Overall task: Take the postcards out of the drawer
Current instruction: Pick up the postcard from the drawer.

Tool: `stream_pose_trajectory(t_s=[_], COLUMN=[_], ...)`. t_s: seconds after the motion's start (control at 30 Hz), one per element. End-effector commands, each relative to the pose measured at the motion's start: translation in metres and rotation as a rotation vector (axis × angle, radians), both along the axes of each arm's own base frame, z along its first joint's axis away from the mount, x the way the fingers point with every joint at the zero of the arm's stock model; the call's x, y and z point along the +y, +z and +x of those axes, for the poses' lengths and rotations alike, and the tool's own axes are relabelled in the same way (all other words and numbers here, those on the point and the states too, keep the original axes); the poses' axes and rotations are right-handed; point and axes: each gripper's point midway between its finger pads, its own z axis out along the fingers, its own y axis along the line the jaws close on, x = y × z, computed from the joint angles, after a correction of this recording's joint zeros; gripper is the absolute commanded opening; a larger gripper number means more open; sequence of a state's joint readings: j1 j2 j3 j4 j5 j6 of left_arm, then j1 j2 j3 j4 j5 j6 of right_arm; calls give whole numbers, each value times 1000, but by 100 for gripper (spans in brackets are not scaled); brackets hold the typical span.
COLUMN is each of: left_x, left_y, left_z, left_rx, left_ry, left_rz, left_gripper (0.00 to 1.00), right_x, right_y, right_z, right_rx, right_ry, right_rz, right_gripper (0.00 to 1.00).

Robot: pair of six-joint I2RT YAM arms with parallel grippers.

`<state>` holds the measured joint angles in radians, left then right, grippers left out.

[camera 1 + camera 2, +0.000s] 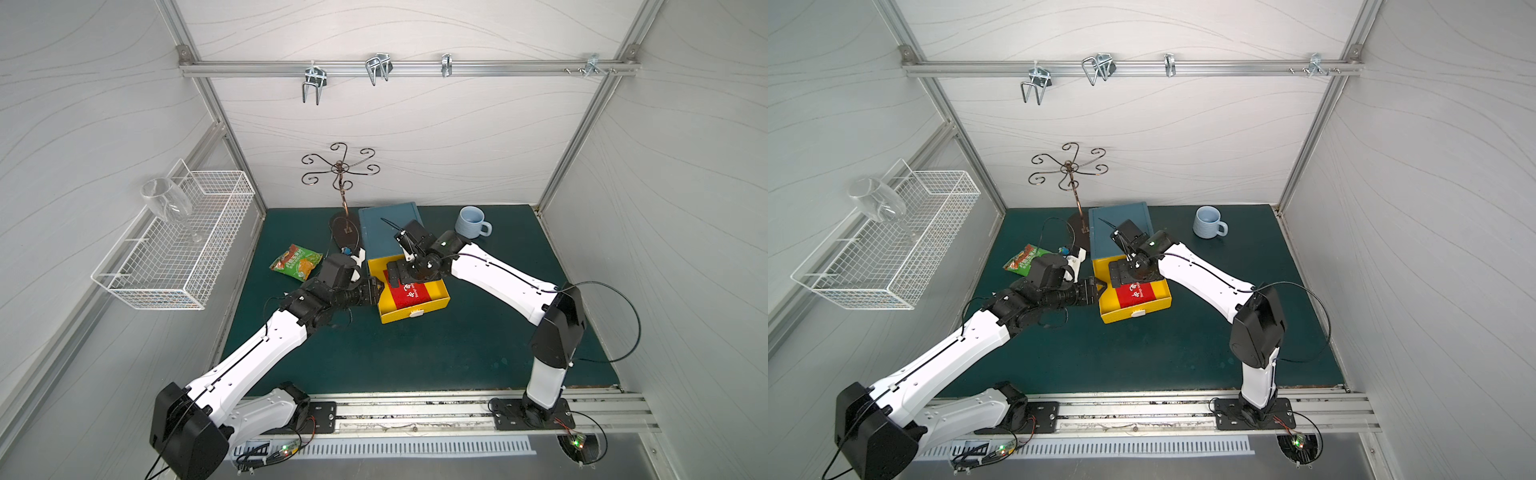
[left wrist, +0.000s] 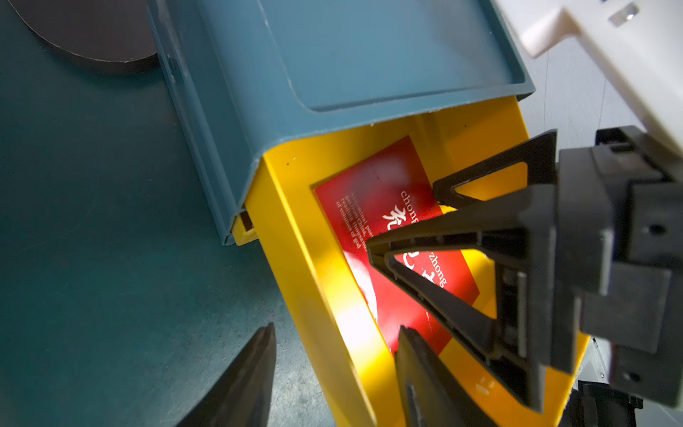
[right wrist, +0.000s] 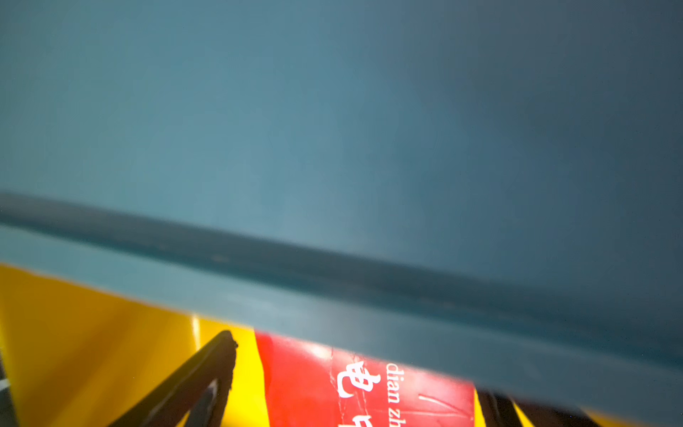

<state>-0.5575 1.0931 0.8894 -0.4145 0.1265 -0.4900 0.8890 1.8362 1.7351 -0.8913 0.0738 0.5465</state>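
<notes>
Blue cabinet (image 1: 382, 232); yellow drawer (image 1: 399, 316) drawn out toward 6 o'clock. On its 9 o'clock wall, left gripper (image 1: 376, 289) sits astride; clamped or not, cannot tell. Over the postcards (image 1: 413, 296), red uppermost, inside drawer: right gripper (image 2: 404, 216), jaws spread wide.

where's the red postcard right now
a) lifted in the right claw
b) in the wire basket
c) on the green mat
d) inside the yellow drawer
d: the red postcard lies flat on the floor of the pulled-out yellow drawer, and the right claw stands open over it with nothing gripped.
</notes>
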Motion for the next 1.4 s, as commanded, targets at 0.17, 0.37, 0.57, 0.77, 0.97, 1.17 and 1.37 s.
stream_pose_trajectory(t_s=[0.17, 0.37, 0.57, 0.77, 0.97, 1.17, 1.37], left_x=[-11, -9, -8, -8, -7, -7, -8], left_y=[29, 33, 33, 33, 32, 35, 35], left_z=[11, 11, 11, 11, 11, 12, 12], left_rx=[-74, -84, -86, -87, -86, -92, -93], left_ry=[-19, -16, -13, -12, -8, -8, -7], left_rz=[-40, -38, -34, -35, -32, -34, -36], left_gripper=[57, 57, 57, 57, 57, 57, 57], right_x=[12, 0, -9, -6, 1, 5, 13], right_y=[22, 26, 15, -2, -12, -16, -11], right_z=[-13, -7, -1, -7, -14, -19, -25], right_rx=[10, -38, -47, 5, 50, 75, 97], right_ry=[29, 39, 53, 82, 111, 131, 152], right_rz=[113, 39, -32, -33, -10, 8, 64], right_gripper=[99, 99, 99, 99, 99, 97, 96])
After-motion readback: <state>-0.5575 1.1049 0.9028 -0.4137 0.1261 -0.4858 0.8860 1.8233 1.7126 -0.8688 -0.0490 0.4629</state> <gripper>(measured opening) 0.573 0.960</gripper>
